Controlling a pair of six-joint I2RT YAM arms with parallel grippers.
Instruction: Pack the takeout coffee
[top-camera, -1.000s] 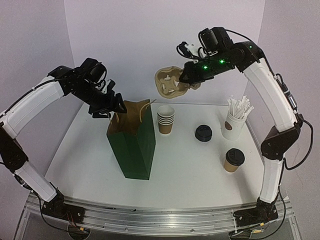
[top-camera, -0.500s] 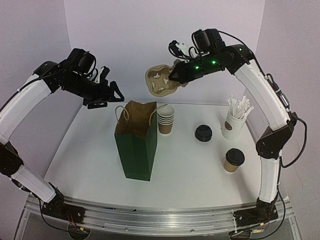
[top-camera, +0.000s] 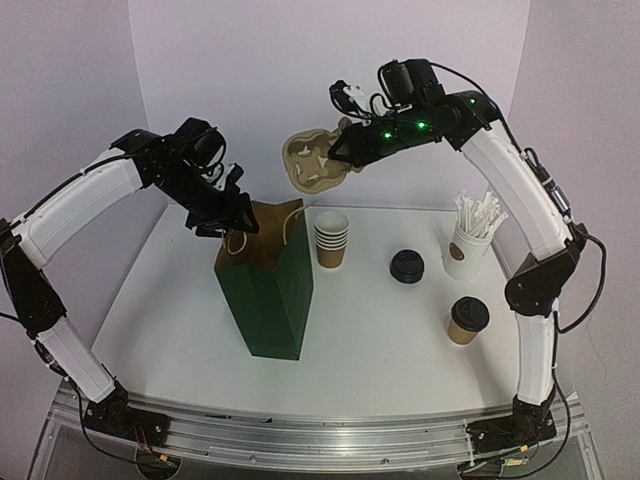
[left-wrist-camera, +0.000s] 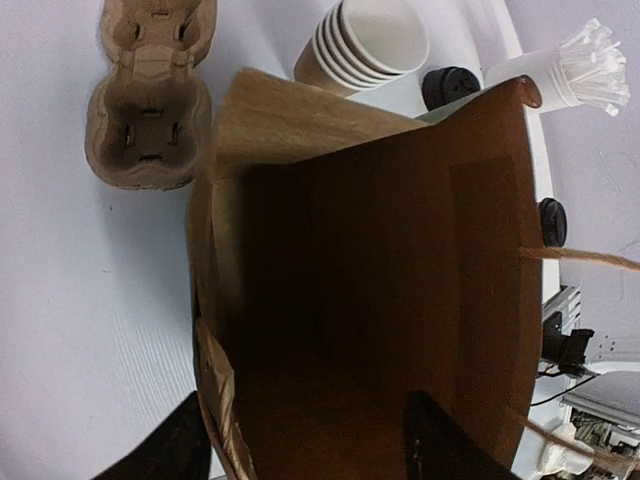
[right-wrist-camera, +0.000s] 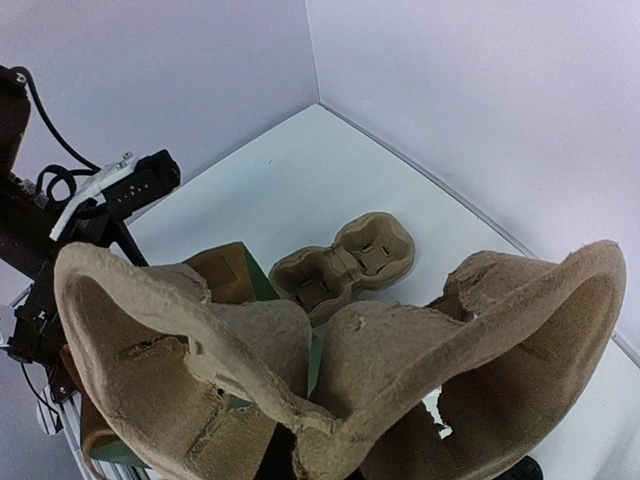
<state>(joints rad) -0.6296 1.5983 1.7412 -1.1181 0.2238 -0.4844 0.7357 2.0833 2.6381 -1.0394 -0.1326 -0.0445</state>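
the left tool (top-camera: 228, 222) sits at the left rim of the green paper bag (top-camera: 265, 300). its jaws are wide and straddle the wall, one finger outside and one inside. both fingers are cut off at the bottom of the left wrist view, and the bag's floor is lost in shadow. the bag stands upright on the tabletop (top-camera: 380, 340) with its mouth open.

above and behind the bag, the right tool (top-camera: 345, 155) is clamped on the edge of a pulp cup carrier (top-camera: 308, 162) held in the air. in the right wrist view this carrier covers the fingers. a second carrier (right-wrist-camera: 345, 265) lies flat on the tabletop past the bag, out of sight from above.

right of the bag come a stack of lidless cups (top-camera: 332, 240), a loose black lid (top-camera: 407, 266) and a white cup of sticks (top-camera: 468, 245).

the takeout coffee (top-camera: 468, 320) stands upright at the front right, well apart from both tools. it is a small brown paper cup under a black dome lid. from the left wrist only a sliver of that lid shows past the bag's wall.
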